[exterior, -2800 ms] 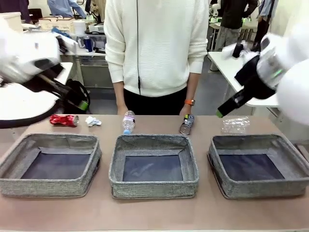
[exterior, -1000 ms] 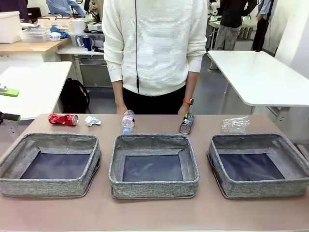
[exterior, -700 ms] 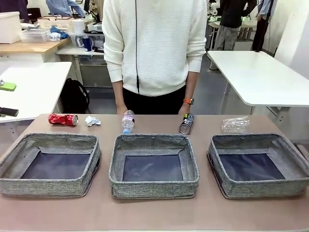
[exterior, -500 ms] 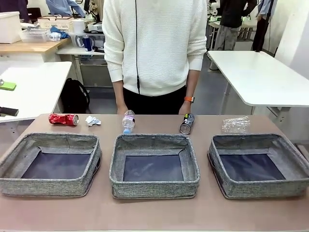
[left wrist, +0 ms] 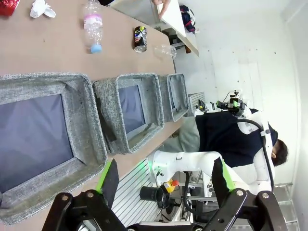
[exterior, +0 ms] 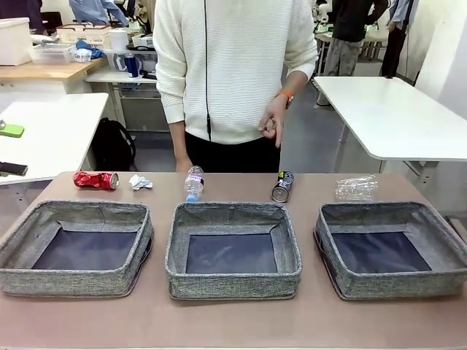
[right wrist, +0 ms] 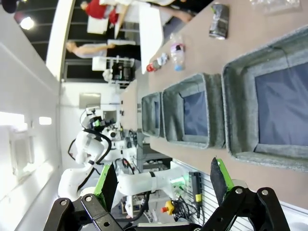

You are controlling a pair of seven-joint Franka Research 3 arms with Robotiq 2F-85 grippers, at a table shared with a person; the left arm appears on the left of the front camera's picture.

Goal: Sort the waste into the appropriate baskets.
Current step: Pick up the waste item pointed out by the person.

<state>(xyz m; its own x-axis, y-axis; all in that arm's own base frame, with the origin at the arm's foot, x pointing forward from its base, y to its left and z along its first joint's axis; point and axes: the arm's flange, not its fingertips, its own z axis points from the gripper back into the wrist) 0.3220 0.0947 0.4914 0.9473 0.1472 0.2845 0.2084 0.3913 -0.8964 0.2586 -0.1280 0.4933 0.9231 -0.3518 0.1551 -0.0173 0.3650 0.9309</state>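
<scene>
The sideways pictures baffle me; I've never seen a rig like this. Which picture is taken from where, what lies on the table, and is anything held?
The front view looks across a table at a person standing behind it. The two sideways pictures come from cameras on the wrists of two robot arms. The black fingers with green pads at the bottom are the left gripper and the right gripper. Both are open and hold nothing. On the table stand three grey baskets. Behind them lie a red can, a paper wad, a clear bottle, a dark can and a crumpled clear plastic piece.
</scene>
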